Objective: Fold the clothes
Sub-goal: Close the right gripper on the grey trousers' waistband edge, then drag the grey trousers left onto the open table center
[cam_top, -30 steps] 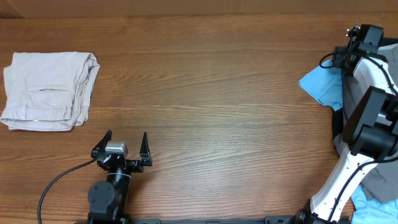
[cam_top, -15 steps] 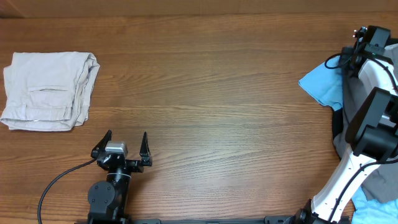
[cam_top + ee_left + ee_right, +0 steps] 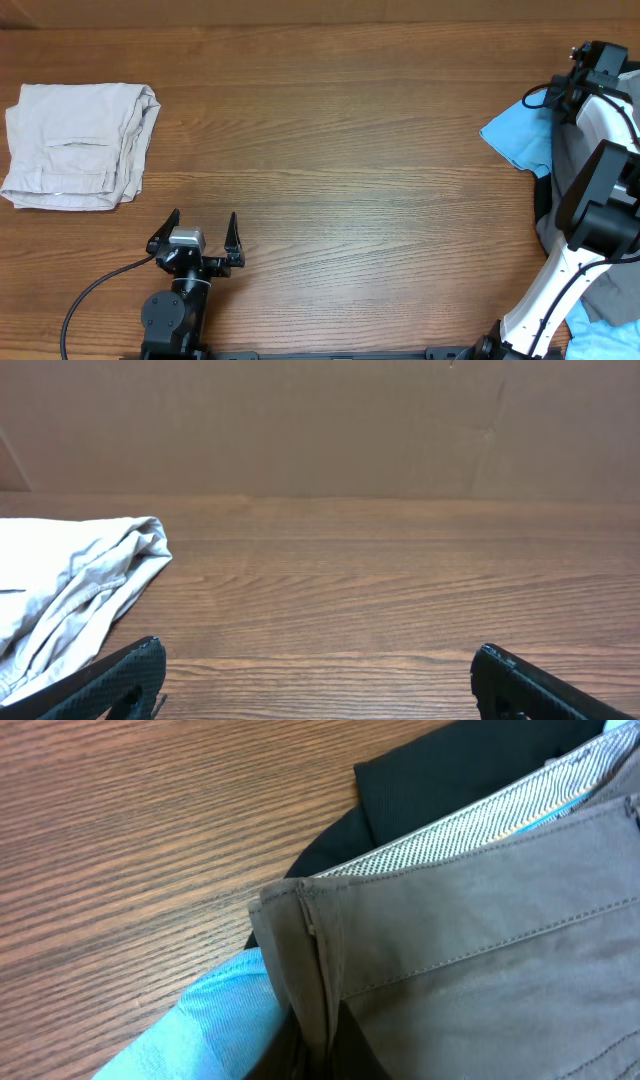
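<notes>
Right hand (image 3: 585,70) hangs over the heap at the tabletop's (image 3: 350,150) right edge, its jaws drawn together. Its fingertips show at the bottom of its own wrist view, with grey cloth pinched between them. Directly under that hand lie the grey shorts (image 3: 480,950), with a waistband corner and its striped lining turned up toward the camera. Just to the hand's left, tucked under that corner, is a blue garment (image 3: 200,1030). Beyond the waistband is a black garment (image 3: 420,780). The shorts are bunched in the pile, not yet out on the bare wood. I judge the step to be the pick: getting the grey pair free of the heap before any fold can start. The next move calls for a lift-and-drag toward open wood to the hand's left, watching that the blue piece does not ride along and that the grip holds more than a single thin layer. Well away, the left hand (image 3: 203,232) sits raised at the near edge, fingers spread wide and holding nothing. Farther ahead of it and to its left lie the beige shorts (image 3: 80,145), folded.
</notes>
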Controlling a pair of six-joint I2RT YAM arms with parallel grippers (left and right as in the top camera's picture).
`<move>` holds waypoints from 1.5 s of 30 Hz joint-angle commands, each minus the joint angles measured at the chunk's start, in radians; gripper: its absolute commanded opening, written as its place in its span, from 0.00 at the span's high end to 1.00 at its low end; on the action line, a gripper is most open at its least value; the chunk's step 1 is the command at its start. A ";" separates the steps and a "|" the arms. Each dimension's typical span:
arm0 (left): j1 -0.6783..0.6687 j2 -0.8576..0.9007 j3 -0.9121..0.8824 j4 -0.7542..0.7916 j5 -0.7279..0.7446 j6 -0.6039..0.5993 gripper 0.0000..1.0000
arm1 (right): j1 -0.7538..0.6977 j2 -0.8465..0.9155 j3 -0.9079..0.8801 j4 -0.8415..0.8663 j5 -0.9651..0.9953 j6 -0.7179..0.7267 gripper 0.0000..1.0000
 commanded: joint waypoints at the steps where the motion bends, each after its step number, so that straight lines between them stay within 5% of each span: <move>1: -0.006 -0.010 -0.004 0.003 -0.009 -0.010 0.00 | -0.002 -0.042 0.028 -0.003 -0.016 0.063 0.96; 19: -0.006 -0.010 -0.004 0.003 -0.009 -0.010 0.00 | 0.120 -0.355 0.028 -0.151 -0.143 0.088 0.96; 32: -0.006 -0.010 -0.004 0.003 -0.009 -0.010 0.00 | 0.587 -0.320 0.024 -0.302 -0.337 0.559 0.96; 45: -0.006 -0.010 -0.004 0.003 -0.009 -0.010 0.00 | 1.059 -0.092 0.021 -0.193 -0.326 0.588 0.89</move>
